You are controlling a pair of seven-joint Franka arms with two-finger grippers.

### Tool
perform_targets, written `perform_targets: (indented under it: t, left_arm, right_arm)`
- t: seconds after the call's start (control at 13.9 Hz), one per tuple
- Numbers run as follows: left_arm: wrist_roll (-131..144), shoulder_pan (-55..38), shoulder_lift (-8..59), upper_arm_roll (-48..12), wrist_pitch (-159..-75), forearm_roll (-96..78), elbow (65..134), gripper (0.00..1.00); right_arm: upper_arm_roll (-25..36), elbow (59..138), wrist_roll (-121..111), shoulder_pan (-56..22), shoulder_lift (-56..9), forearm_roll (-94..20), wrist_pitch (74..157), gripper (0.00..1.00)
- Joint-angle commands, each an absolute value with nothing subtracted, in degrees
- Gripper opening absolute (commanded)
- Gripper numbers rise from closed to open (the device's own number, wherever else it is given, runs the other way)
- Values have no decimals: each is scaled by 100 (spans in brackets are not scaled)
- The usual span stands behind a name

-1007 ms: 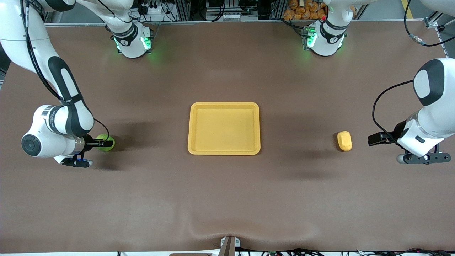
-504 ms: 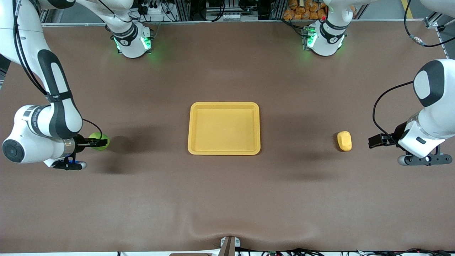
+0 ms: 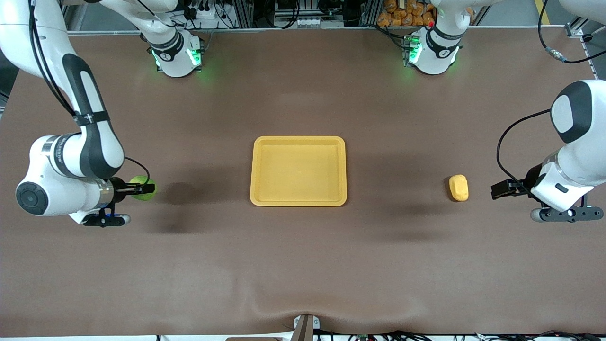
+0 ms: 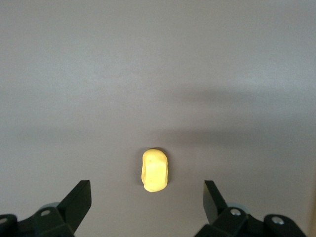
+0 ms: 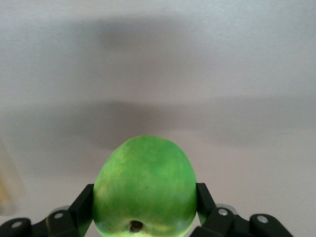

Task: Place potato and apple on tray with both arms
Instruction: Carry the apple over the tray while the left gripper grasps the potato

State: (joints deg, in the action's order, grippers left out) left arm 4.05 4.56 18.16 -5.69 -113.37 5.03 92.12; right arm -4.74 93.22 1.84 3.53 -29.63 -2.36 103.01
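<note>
Since half a second ago the right pincer [image 3: 142,189] has swung back toward the tray [image 3: 298,141], clamped on the apple [image 3: 138,181] above the desk's [image 3: 303,265] right-arm end. Left pincer [image 3: 497,190] hangs spread apart near the potato [image 3: 458,187], which lies toward the left-arm end, well apart from the mid-desk tray.

Apple [image 5: 144,185] underside cut off

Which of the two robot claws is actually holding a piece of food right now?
The right gripper: its fingers are clamped on the green apple. The left gripper hangs open, with the yellow potato lying untouched on the table, apart from it.
</note>
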Motion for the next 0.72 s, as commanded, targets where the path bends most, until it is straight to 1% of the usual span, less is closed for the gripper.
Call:
perform_targets:
  t: [0.0,0.43,0.65]
  left_arm:
    - [396,475,1925,-589,-11513,492,9167,100]
    - [413,475,2425,-580,-11935,492,9176,100]
    - [422,440,2750,-580,-12015,492,9211,100]
  right_arm:
    - [-457,9308,745,36,-2751,-334,10187,0]
    - [-457,9132,2072,-719,-2760,-712,10204,0]
    - [-457,8974,2793,-1124,-2812,-800,10257,0]
